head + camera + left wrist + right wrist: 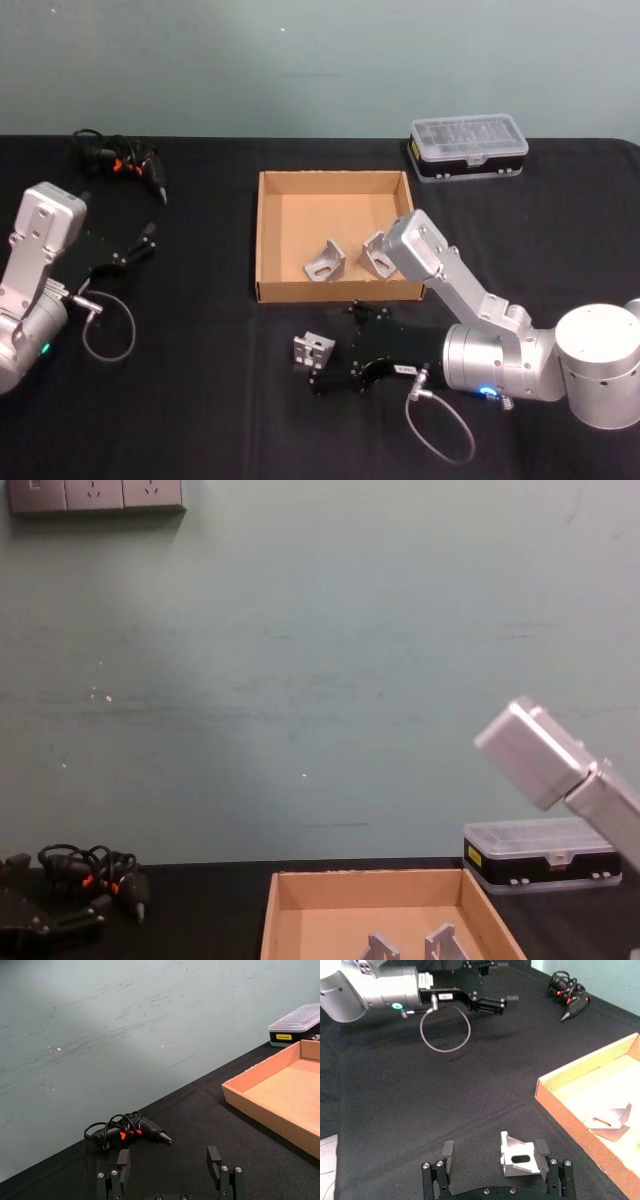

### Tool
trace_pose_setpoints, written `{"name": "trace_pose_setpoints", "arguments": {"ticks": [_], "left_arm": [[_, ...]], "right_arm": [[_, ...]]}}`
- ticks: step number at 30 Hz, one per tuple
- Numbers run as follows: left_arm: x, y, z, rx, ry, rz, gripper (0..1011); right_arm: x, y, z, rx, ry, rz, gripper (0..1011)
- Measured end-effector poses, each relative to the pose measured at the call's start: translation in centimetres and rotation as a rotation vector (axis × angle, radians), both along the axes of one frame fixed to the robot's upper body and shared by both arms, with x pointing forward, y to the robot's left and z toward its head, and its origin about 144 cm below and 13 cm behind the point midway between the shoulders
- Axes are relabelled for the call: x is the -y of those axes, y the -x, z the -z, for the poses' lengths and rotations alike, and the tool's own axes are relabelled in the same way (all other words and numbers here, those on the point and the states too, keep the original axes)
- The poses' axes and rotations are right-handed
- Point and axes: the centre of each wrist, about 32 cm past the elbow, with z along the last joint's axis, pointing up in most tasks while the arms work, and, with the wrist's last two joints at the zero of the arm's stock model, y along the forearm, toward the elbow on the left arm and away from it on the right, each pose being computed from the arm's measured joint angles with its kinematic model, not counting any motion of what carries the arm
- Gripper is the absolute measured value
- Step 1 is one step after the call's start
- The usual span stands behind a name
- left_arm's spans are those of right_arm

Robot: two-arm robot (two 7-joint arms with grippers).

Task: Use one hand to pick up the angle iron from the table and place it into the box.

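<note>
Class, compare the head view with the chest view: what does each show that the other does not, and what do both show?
Head, not chest: one angle iron lying on the table between the open fingers of the right gripper. Chest, not head: wall sockets high on the wall. Both: the box holding two more angle irons, the clear-lidded case and the cabled tool. The left gripper sits parked, open, at the table's left.

Three angle irons (pixel 326 262) (two boxed, one loose), one box (pixel 335 292), one case (pixel 468 147), one corded tool (pixel 125 162).
</note>
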Motion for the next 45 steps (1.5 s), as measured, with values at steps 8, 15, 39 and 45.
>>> {"name": "trace_pose_setpoints", "arguments": {"ticks": [8, 15, 39, 45], "left_arm": [[0.0, 0.0, 0.0, 0.000, 0.000, 0.000, 1000], [0.0, 0.0, 0.0, 0.000, 0.000, 0.000, 1000], [0.0, 0.0, 0.0, 0.000, 0.000, 0.000, 1000], [0.0, 0.0, 0.0, 0.000, 0.000, 0.000, 1000]], "right_arm": [[-0.4, -0.6, 1.0, -0.020, 0.019, 0.004, 1002], [-0.8, -0.8, 1.3, -0.019, 0.040, 0.000, 1002], [-1.8, -1.4, 2.0, -0.010, 0.067, 0.011, 1000], [-1.8, -1.4, 2.0, -0.007, 0.068, 0.011, 883]]}}
